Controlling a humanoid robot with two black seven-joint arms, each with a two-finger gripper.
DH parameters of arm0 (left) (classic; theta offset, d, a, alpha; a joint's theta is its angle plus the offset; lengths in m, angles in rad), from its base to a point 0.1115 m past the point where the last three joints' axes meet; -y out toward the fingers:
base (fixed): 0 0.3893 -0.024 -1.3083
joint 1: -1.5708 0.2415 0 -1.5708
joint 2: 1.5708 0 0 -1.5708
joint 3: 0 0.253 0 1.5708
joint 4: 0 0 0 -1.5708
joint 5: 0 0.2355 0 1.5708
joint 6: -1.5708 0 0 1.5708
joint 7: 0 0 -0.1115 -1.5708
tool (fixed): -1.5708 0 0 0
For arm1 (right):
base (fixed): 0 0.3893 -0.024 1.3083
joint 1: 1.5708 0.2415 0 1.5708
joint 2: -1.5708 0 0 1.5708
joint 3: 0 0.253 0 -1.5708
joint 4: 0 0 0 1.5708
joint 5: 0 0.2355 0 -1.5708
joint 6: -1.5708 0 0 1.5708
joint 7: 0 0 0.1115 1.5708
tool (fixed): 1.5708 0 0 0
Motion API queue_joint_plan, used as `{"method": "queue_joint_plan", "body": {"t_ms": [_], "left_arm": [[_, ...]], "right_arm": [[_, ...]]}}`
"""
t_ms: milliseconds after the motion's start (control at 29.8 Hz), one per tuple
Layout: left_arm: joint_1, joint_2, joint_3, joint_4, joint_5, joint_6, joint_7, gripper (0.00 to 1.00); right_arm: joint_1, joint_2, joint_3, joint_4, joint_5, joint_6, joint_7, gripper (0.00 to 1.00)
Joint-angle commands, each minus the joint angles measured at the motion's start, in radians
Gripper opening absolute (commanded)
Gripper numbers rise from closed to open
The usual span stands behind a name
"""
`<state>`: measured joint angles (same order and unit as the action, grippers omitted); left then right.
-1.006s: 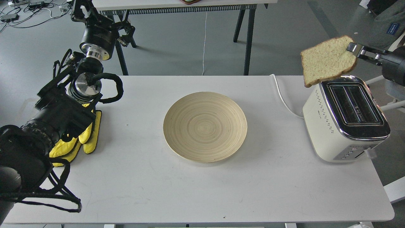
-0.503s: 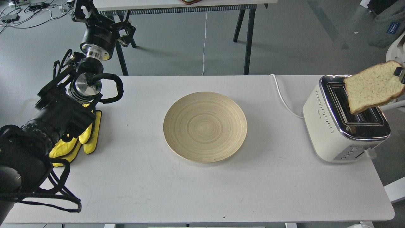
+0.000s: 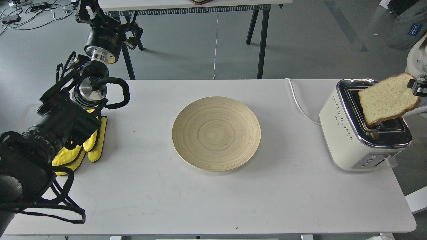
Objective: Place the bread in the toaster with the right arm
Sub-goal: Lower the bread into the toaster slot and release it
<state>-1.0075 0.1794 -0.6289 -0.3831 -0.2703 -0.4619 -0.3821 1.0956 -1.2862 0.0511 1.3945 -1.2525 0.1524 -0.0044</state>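
At the right edge of the frame the right gripper point(image 3: 418, 87) shows only as a small metal tip, clamped on the upper right corner of the slice of bread point(image 3: 387, 99). The bread hangs tilted, its lower left corner down over the slots of the toaster point(image 3: 353, 133). Whether that corner has entered a slot or only hovers at the opening cannot be told. The toaster stands at the right end of the white table point(image 3: 206, 200), its chrome top facing up and its white cord point(image 3: 298, 104) running off toward the back edge.

In the middle of the table sits a round wooden plate point(image 3: 216, 133), well apart from the toaster. The left arm point(image 3: 66, 113) comes in from the lower left and reaches to the upper left of the frame. Its left gripper point(image 3: 87, 10) there is dark and small, open and holding nothing. A yellow padded mitt point(image 3: 90, 146) lies on the table beneath that arm.
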Motion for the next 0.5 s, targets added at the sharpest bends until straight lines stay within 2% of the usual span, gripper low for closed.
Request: {"method": "queue_joint_plan", "body": {"t_ms": [0,134,302,469], "left_arm": [[0.0,0.0,0.0,0.0,-0.001,0.002,0.0,1.0],[0.0,0.0,0.0,0.0,-0.001,0.002,0.0,1.0],[0.0,-0.001,0.0,0.0,-0.001,0.002,0.0,1.0],[0.0,-0.001,0.0,0.0,-0.001,0.002,0.0,1.0]], "right_arm": [[0.001,0.039,0.015,-0.012,0.016,-0.01,0.01,0.96],[0.003,0.077,0.051,-0.011,0.056,-0.016,0.012,0.99],[0.006,0.105,0.142,-0.011,0.221,-0.008,0.012,0.99],[0.01,0.165,0.3,-0.055,0.34,-0.017,0.012,0.99]]}}
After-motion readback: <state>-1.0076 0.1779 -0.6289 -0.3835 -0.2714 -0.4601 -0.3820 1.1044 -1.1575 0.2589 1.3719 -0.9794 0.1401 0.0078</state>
